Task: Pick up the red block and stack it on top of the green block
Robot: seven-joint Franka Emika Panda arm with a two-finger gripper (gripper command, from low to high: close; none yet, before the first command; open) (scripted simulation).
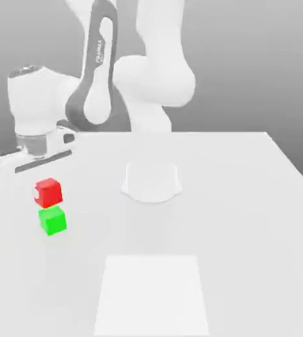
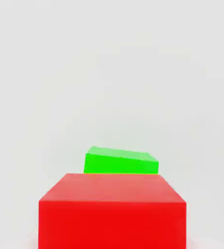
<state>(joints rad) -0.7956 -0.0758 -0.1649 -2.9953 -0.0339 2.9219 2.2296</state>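
Observation:
The red block (image 1: pixel 49 193) hangs in the air at the exterior view's left, just above the green block (image 1: pixel 53 220), which rests on the white table (image 1: pixel 246 217). My gripper (image 1: pixel 47 189) comes down from the white hand above and is shut on the red block; a bit of white finger shows at the block's left side. In the hand view the red block (image 2: pixel 112 211) is large and close. The green block (image 2: pixel 121 163) looks smaller and farther off, partly hidden behind the red block's edge, so the two stand apart.
The arm's round white base (image 1: pixel 151 181) stands at the table's middle back. A paler square patch (image 1: pixel 151 296) lies flat near the front edge. The table's left edge runs close to the blocks.

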